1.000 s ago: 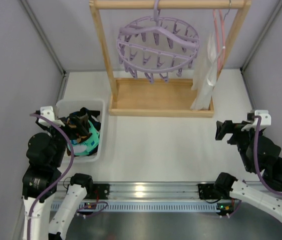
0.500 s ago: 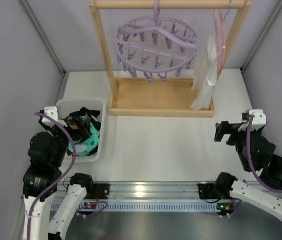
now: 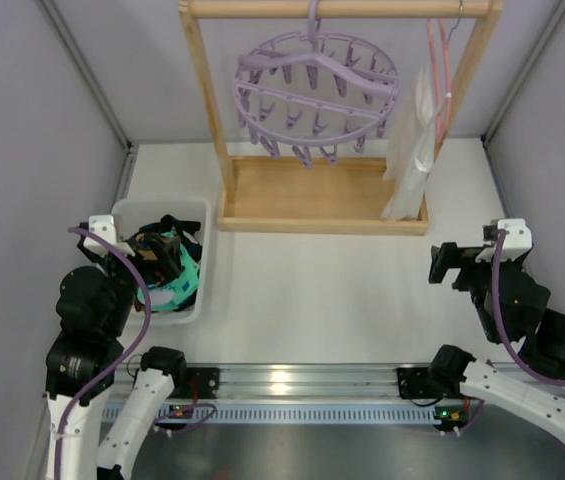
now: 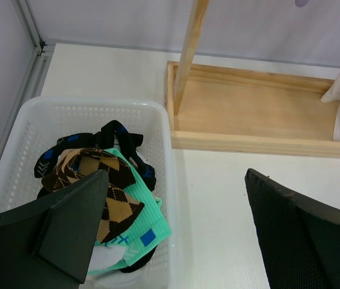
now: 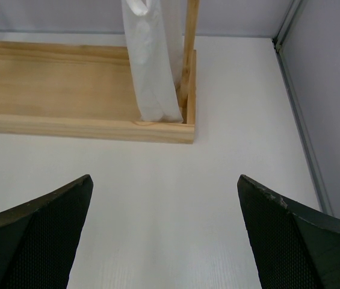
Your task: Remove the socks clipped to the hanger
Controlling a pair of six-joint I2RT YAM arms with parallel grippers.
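The round lavender hanger (image 3: pixel 317 92) hangs from the wooden rack's top bar, its clip pegs dangling with no socks on them. The socks (image 3: pixel 170 262) lie piled in the white basket (image 3: pixel 200 215) at the left; in the left wrist view a brown-black diamond sock (image 4: pixel 100 180), a teal green one (image 4: pixel 138 220) and black ones show in the basket (image 4: pixel 157 120). My left gripper (image 3: pixel 158 252) is open and empty over the basket's near part (image 4: pixel 176 232). My right gripper (image 3: pixel 444 262) is open and empty above the bare table at the right (image 5: pixel 163 238).
The wooden rack (image 3: pixel 322 195) with a tray base stands at the back middle. A white cloth (image 3: pixel 414 150) hangs on a thin pink wire hanger (image 3: pixel 442 70) at the rack's right; it also shows in the right wrist view (image 5: pixel 148 60). Walls close in on both sides.
The left arm drew back slightly toward the basket's near side. The right gripper shifted a little. The lavender hanger swings slightly.
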